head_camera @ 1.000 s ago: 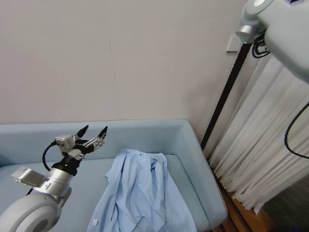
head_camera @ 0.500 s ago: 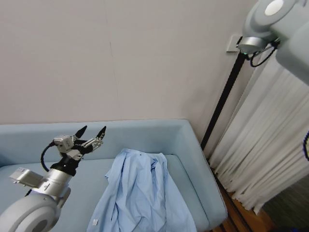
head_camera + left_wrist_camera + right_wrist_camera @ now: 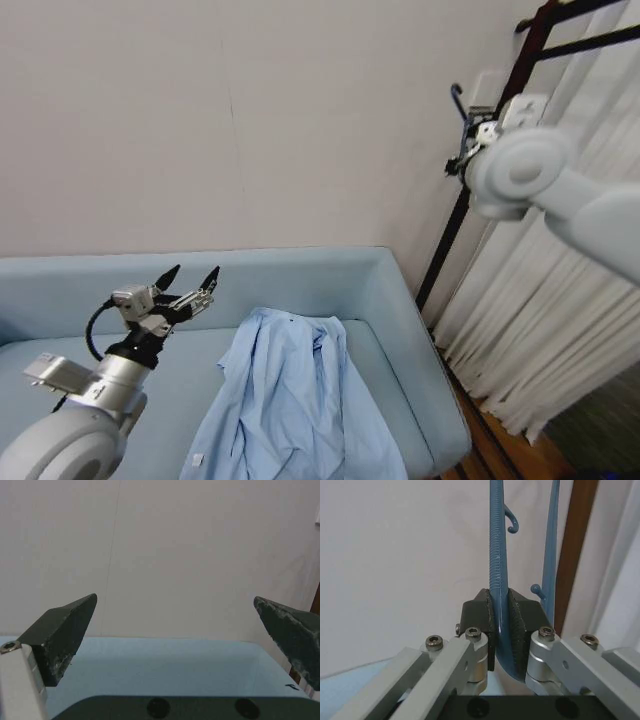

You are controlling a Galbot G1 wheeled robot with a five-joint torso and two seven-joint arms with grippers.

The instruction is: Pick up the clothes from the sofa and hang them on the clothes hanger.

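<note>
Shirt: a light blue shirt [image 3: 295,400] lies loosely rumpled on the seat of the pale blue sofa [image 3: 405,330].
Which way the shirt points: its collar is by the sofa back and its bottom edge is near the front of the seat, so its long way runs from back to front.
Shirt and left jaws: the shirt lies lower than the jaws and off to their right side, not touching them.
Left gripper [image 3: 193,272]: it hangs in the air over the sofa seat, and its two dark fingers are spread wide with nothing between them.
Right gripper [image 3: 501,615]: it is up high, and its two black pads are squeezed tight on a blue hanger [image 3: 497,540].
Which way the hanger points: its thin ridged bar runs straight out past the fingertips, and a second blue bar with small curled hooks runs beside it.
Pole: a dark pole [image 3: 455,225] stands just past the right jaws, beside the white curtain [image 3: 550,300].
Writing: a small white tag [image 3: 197,460] sits at the shirt's bottom edge, too small to read.
</note>
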